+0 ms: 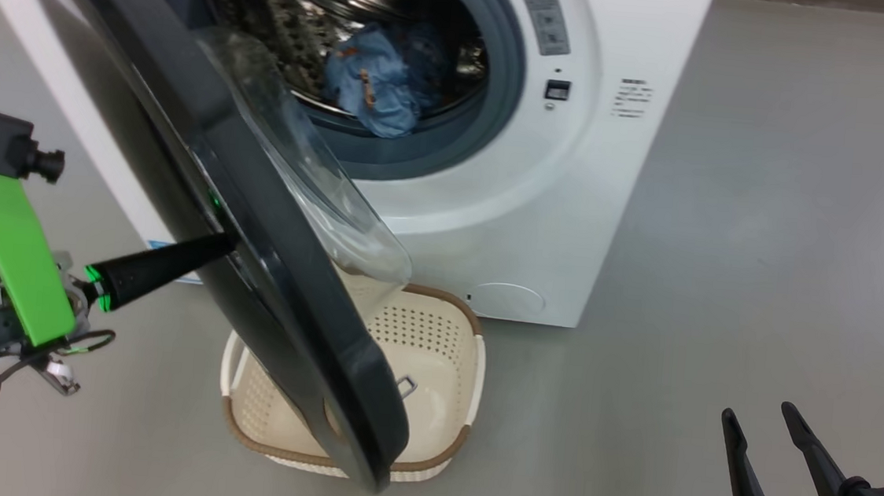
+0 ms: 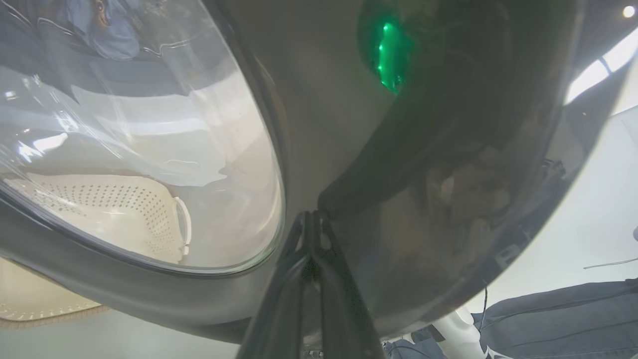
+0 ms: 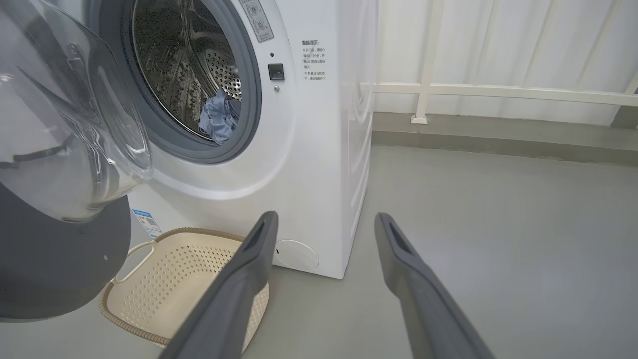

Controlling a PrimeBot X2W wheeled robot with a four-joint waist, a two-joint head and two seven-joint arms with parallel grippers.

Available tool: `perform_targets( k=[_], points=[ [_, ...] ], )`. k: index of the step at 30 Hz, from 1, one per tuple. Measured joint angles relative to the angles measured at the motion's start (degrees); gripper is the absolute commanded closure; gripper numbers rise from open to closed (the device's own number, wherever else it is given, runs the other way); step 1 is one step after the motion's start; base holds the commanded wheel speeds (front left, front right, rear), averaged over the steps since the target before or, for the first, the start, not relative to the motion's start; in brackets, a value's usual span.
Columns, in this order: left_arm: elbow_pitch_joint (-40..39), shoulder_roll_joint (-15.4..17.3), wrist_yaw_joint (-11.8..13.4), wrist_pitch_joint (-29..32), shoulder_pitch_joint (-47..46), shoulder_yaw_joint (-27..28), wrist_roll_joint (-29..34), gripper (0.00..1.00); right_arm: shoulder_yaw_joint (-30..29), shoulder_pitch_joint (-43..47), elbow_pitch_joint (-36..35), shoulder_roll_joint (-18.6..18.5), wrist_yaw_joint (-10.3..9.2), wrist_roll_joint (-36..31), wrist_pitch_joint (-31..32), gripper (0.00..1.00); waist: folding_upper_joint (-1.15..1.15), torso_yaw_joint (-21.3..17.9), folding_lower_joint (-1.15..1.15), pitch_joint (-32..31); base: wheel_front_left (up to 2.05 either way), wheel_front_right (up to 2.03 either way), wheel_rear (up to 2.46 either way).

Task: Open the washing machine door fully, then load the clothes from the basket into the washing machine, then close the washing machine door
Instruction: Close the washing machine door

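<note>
Closed left gripper [image 1: 217, 248] presses its tip against the black rim of the half-open washing machine door [image 1: 207, 127]. The clothes [image 1: 380, 78] lie inside the washing machine [image 1: 574, 172]. A steady push towards the latch seems best. Right gripper [image 1: 758, 409] rests open.

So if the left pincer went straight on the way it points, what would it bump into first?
The washing machine door: the shut left pincer points straight at its glossy black rim, and its tips look to be touching it.
</note>
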Motion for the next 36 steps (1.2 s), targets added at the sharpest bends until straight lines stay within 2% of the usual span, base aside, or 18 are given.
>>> perform_targets(
  k=[12,30,31,33,36],
  points=[
    [1.5,-1.8,0.0,-2.6,-3.0,-0.7,0.8,1.00,-0.5,0.0,-0.2,1.2,0.00,-0.3,0.0,0.00,0.00,-4.8,0.00,1.0,0.00,0.00,0.00],
    [1.7,-1.8,-0.1,-6.7,0.0,-0.7,0.9,1.00,-1.5,-0.1,-0.2,1.3,0.00,-0.4,0.0,0.00,0.00,-3.2,0.00,0.8,0.00,0.00,0.00],
    [1.7,-1.8,-0.1,-7.4,1.2,-0.6,0.9,0.99,-1.5,-0.1,-0.2,1.3,0.00,-0.4,0.0,0.00,0.00,-3.0,0.00,0.7,0.00,0.00,0.00],
    [1.7,-1.7,-0.1,-8.1,2.5,-0.4,0.9,0.83,-1.5,-0.1,-0.2,1.3,0.00,-0.4,0.0,0.00,0.00,-3.0,0.00,0.6,0.00,0.00,0.00],
    [1.8,-1.3,-0.1,-9.6,4.8,0.5,0.9,0.74,-1.5,-0.1,-0.3,1.2,0.00,-0.4,0.0,0.00,0.00,-3.0,0.00,0.5,0.00,0.00,0.00]
  ],
)
